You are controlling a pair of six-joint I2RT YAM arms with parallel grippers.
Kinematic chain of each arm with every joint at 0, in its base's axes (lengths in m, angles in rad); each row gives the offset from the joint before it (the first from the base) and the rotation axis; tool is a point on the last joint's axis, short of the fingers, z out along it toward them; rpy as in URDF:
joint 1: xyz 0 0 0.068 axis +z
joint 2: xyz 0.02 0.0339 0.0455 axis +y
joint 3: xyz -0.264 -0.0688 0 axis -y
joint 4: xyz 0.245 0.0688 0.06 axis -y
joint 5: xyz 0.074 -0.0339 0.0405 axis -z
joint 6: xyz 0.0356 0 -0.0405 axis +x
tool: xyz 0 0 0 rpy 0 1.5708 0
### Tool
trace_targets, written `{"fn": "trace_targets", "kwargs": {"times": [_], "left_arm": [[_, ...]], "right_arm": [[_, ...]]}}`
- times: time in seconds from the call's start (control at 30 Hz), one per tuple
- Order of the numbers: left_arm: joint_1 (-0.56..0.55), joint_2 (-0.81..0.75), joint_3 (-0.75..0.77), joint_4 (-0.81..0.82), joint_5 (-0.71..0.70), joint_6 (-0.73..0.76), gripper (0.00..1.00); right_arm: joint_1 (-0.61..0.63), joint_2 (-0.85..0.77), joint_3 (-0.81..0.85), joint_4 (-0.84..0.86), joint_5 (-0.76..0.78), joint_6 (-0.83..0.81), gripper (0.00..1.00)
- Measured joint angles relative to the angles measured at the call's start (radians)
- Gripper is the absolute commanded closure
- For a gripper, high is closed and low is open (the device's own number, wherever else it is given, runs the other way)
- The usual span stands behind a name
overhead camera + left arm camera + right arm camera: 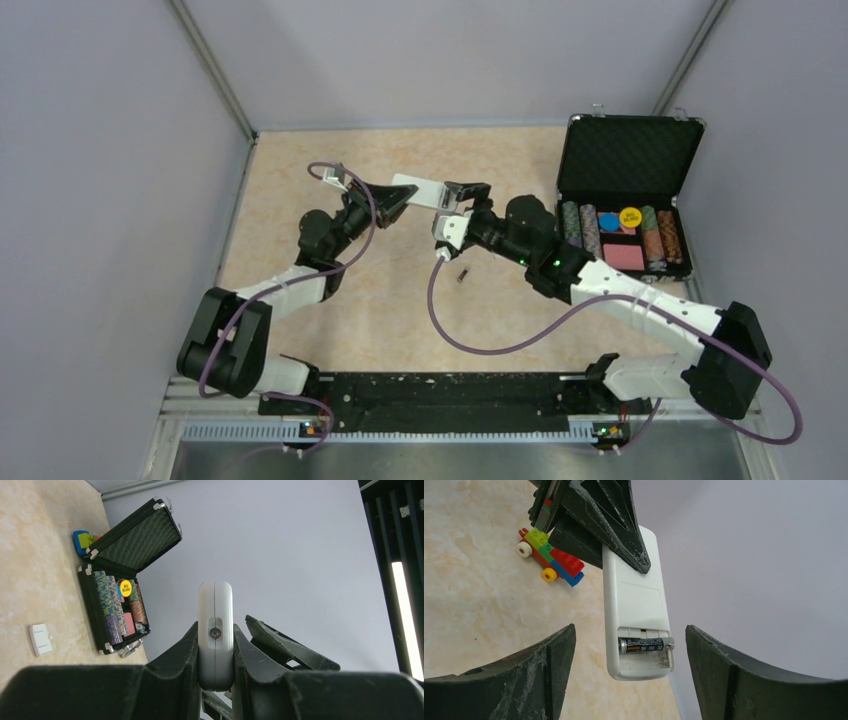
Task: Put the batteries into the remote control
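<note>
My left gripper (392, 200) is shut on the light-grey remote control (420, 189) and holds it above the table. In the left wrist view the remote (215, 610) shows edge-on between the gripper's (215, 632) fingers. In the right wrist view the remote's back (634, 595) faces the camera with its battery bay uncovered. One battery (645, 644) lies in the upper slot; the lower slot is bare. My right gripper (630, 630) is open and empty, its fingers on either side of the remote's bay end without touching it. It also shows in the top view (462, 200). A second battery (462, 273) lies on the table below the right wrist.
An open black case of poker chips (622, 215) stands at the right, also in the left wrist view (117, 607). A colourful toy-brick train (549, 560) sits on the table behind the remote. A small white cover piece (40, 639) lies on the table.
</note>
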Motion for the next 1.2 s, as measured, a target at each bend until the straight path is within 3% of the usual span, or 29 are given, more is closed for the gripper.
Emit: {"fn": "trace_targets", "kwargs": {"times": [0.5,0.8,1.2], "left_arm": [[0.000,-0.047,-0.005,-0.043,0.000,0.039,1.00],[0.000,-0.063,-0.005,-0.071,0.000,0.055,1.00],[0.000,-0.075,-0.005,-0.099,0.000,0.078,1.00]], "right_arm": [[-0.026,0.009,0.077,-0.071,-0.040,0.077,0.29],[-0.034,0.015,0.079,-0.143,-0.053,0.095,0.26],[-0.035,0.033,0.079,-0.114,-0.016,0.084,0.25]]}}
